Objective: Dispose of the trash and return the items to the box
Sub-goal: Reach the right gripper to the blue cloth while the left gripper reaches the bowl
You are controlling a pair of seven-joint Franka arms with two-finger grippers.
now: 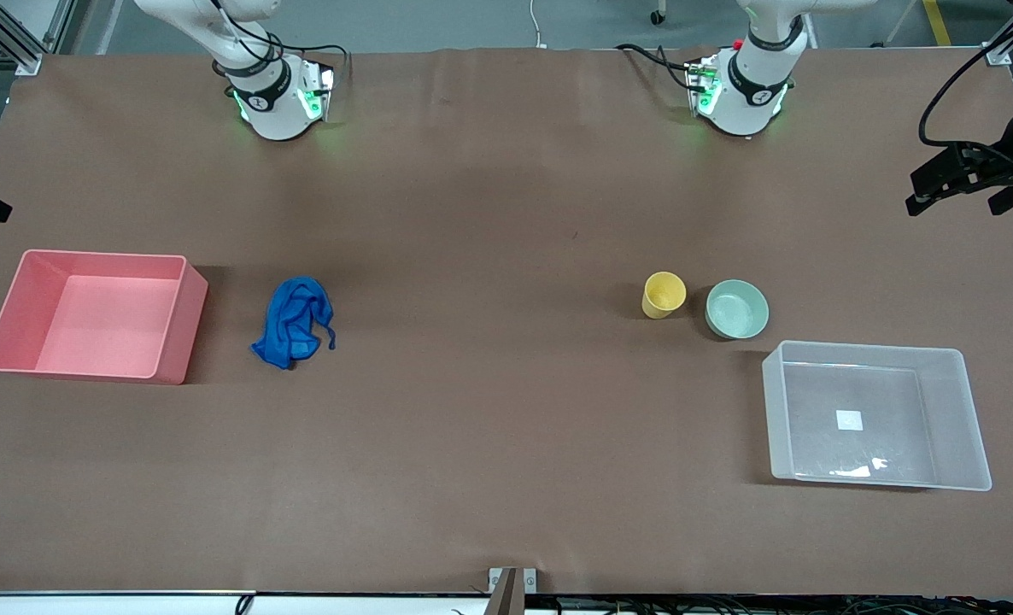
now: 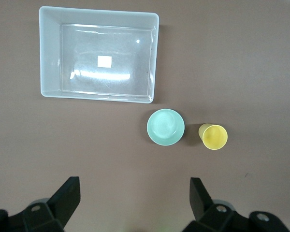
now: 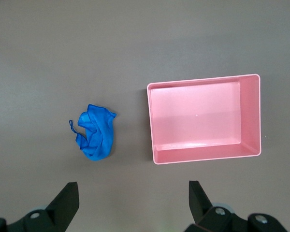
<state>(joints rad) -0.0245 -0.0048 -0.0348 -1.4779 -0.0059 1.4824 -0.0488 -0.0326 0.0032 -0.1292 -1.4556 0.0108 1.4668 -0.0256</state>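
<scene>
The blue rag (image 1: 295, 322) lies crumpled on the table toward the right arm's end, beside the pink bin. It also shows in the right wrist view (image 3: 94, 133). The yellow cup (image 1: 664, 295) stands upright beside the mint-green bowl (image 1: 737, 309), toward the left arm's end. The clear box (image 1: 951, 418) with a white label sits nearer the front camera than the bowl. The left wrist view shows the cup (image 2: 213, 137), bowl (image 2: 165, 127) and box (image 2: 49, 53). My left gripper (image 2: 135, 186) and right gripper (image 3: 134, 189) are open, empty and high over the table. The left one shows in the front view.
An empty pink bin (image 1: 184, 325) sits at the right arm's end of the table and shows in the right wrist view (image 3: 251, 116). The left gripper (image 1: 968, 175) juts in at the left arm's end. The arms' bases stand along the table's edge farthest from the front camera.
</scene>
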